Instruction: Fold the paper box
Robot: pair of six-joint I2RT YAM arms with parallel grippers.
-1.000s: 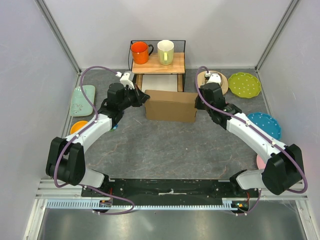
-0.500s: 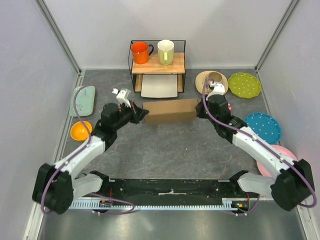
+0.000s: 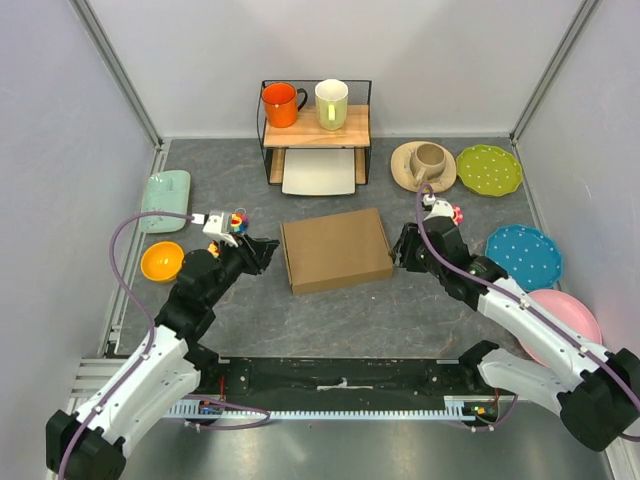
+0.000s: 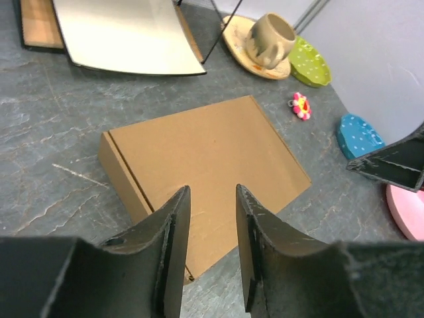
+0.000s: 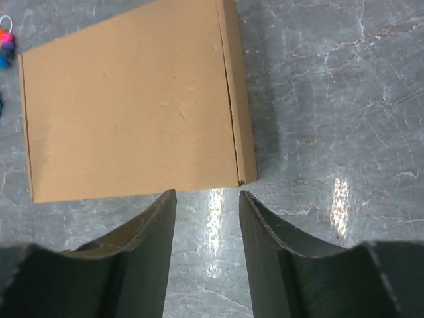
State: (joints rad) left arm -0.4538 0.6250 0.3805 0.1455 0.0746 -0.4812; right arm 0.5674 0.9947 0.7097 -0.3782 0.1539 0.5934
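Left claw (image 3: 268, 252) and right claw (image 3: 397, 252) both gape apart, empty. The closed brown corrugated cardboard box (image 3: 335, 250) lies flat on the grey bench (image 3: 330, 320), just before the black wire rack (image 3: 300, 135). It is probably light, stiff and easily dented, so pinch its side edges.

Left wrist view: you lose the near edge of the paper box (image 4: 205, 156) behind the left gripper's fingers (image 4: 175, 232) at the bottom of the frame. The white tray (image 4: 126, 33) runs off the top, and the pink plate (image 4: 407, 212) is clipped at the right edge. Right wrist view: the box's upper right corner is cut by the frame's top. From above, the right arm (image 3: 520, 312) covers part of that pink plate, and the bright little thing (image 3: 238, 221) at centre left is too small for you to name.
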